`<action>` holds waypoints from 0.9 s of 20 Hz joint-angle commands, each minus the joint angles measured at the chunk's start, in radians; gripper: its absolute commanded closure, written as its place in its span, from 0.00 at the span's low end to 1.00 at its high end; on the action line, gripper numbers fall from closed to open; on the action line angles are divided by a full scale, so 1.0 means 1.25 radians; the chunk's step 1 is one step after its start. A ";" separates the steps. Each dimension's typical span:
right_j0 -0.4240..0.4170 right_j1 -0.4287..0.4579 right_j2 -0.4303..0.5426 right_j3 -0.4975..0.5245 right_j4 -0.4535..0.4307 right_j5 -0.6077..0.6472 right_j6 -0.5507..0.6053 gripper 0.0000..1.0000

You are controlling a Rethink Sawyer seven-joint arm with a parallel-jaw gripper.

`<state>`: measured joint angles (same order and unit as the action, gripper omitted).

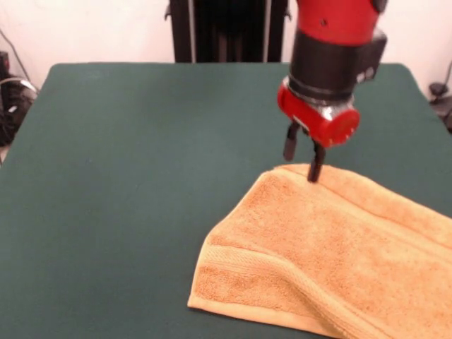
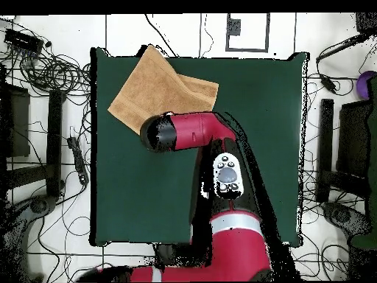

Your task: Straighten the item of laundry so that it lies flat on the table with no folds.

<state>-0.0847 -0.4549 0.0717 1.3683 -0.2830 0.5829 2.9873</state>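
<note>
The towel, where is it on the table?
In the overhead view the towel lies at the table's top left corner, partly under the arm's head. The tool touches its far edge.

Golden-orange towel [image 1: 339, 247] (woven band paler) on dark green table [image 1: 127, 176].

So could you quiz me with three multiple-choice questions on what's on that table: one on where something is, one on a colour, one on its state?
1. Where does the towel lie on the table in the overhead view?
A. centre
B. upper-left corner
C. lower-right corner

2. What colour is the towel?
A. white
B. blue
C. golden-orange

3. How does the towel lie?
A. folded over itself
B. rolled into a tube
C. hanging off a hook

Answers:
1 B, it sits by the table's top-left corner, one point past the edge.
2 C, both views show it orange against the green cloth.
3 A, the front view shows a raised doubled layer under the end effector.
</note>
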 commanded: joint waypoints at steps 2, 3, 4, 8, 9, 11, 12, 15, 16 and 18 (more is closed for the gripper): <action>0.066 0.201 -0.009 -0.026 0.049 -0.109 0.157 0.00; 0.070 0.211 -0.017 -0.032 0.052 -0.103 0.150 0.00; 0.071 0.215 -0.022 -0.034 0.059 -0.096 0.141 0.00; 0.064 0.198 -0.018 -0.009 0.081 -0.073 0.106 0.00; 0.059 0.193 -0.017 -0.004 0.079 -0.063 0.088 0.00; 0.058 0.190 -0.012 0.006 0.081 -0.046 0.060 0.00; 0.057 0.187 -0.009 0.014 0.084 -0.045 0.055 0.00; 0.054 0.171 -0.013 0.030 0.085 -0.033 0.043 0.00; 0.057 0.170 -0.018 0.028 0.082 -0.027 0.040 0.00; 0.065 0.169 -0.034 0.017 0.062 -0.031 0.022 1.00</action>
<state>-0.0389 -0.3218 0.0260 1.3222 -0.2130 0.4928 2.9871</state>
